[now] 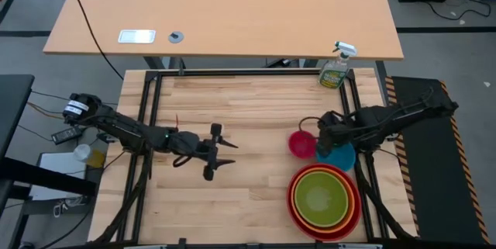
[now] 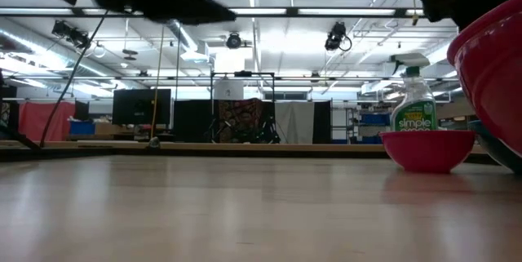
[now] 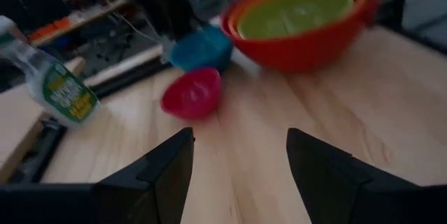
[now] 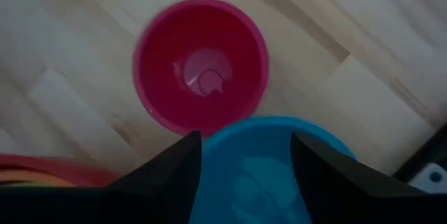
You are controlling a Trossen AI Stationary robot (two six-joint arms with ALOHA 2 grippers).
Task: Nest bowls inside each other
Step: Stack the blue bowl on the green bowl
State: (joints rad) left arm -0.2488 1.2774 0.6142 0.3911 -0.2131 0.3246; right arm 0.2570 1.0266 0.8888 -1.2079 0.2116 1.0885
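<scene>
Five round glossy plastic bowls (image 1: 324,200), pale wood-grain table (image 1: 232,102)

Both arms are matte black with slim jointed links, a white label band, and wedge-shaped dark fingers (image 3: 164,175).

a green spray bottle (image 1: 336,67) with a white trigger is seen upright at the far right corner of the wooden table (image 1: 232,125). beyond it, a second, paler tabletop (image 1: 232,8) carries a white card (image 1: 136,36) and a small round disc (image 1: 177,37).
</scene>
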